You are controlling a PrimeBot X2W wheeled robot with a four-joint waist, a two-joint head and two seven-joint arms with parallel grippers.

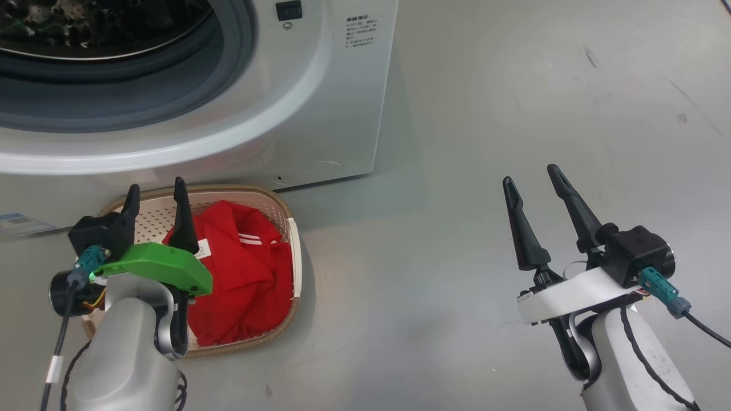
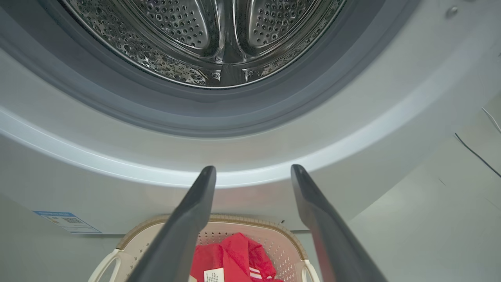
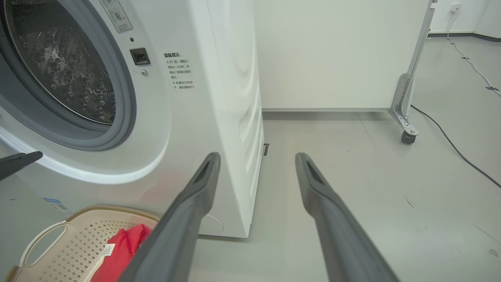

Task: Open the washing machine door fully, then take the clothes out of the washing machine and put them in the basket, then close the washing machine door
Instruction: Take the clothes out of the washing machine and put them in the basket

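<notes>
Clothes (image 1: 251, 274) sit in the basket (image 1: 240, 189) at the washing machine's (image 1: 320, 114) 6 o'clock, left gripper (image 1: 157, 185) and right gripper (image 1: 530, 175) splayed empty, so I reckon only shutting the door is left.

On the large white front-loading washing machine (image 3: 219, 78), a grey notice (image 3: 179, 70) headed "温馨提示" is printed at three o'clock of the drum opening (image 3: 66, 66); its finer lines cannot be read.

At 11 o'clock stands the large white front-loading washing machine (image 1: 320, 114). Before it, at 8 o'clock, the cream perforated plastic basket (image 1: 257, 197) holds the red fabric clothes (image 1: 245, 274). The left pincer (image 1: 157, 185) seemingly hangs above the basket's left end.
</notes>
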